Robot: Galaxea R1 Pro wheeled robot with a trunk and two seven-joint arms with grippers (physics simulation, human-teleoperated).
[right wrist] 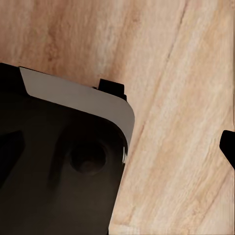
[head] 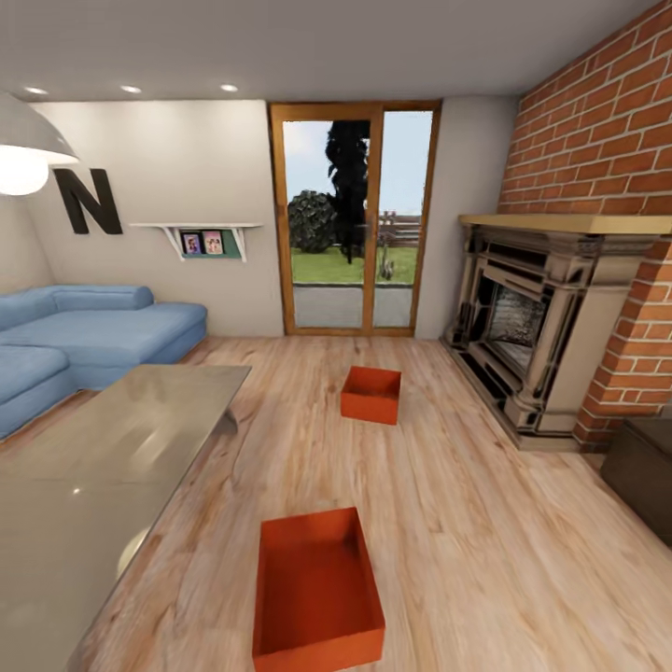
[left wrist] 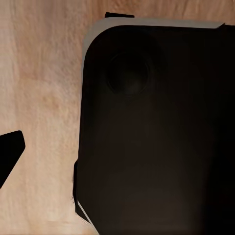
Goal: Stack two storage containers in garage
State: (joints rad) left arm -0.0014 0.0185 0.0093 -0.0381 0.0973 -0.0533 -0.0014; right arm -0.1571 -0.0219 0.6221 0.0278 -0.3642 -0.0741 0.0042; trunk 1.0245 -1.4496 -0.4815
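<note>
Two red-orange storage containers lie open-topped on the light wood-plank floor of the living room. The nearer container (head: 317, 590) sits just ahead of me, beside the glass table. Farther off, the second container (head: 371, 394) rests in front of the fireplace, toward the garden doors. Both look empty. In the left wrist view my left gripper (left wrist: 117, 152) hangs over the planks and my dark base, with one black fingertip (left wrist: 10, 154) at the frame's edge. My right gripper (right wrist: 117, 147) hangs likewise, one fingertip (right wrist: 228, 147) at the edge. Neither holds anything.
A glass coffee table (head: 84, 467) fills the near left, with the blue sofa (head: 84, 331) behind it. The brick fireplace (head: 532, 336) lines the right wall, with a dark box (head: 644, 481) at the near right. Wood-framed glass doors (head: 353, 219) stand at the far end.
</note>
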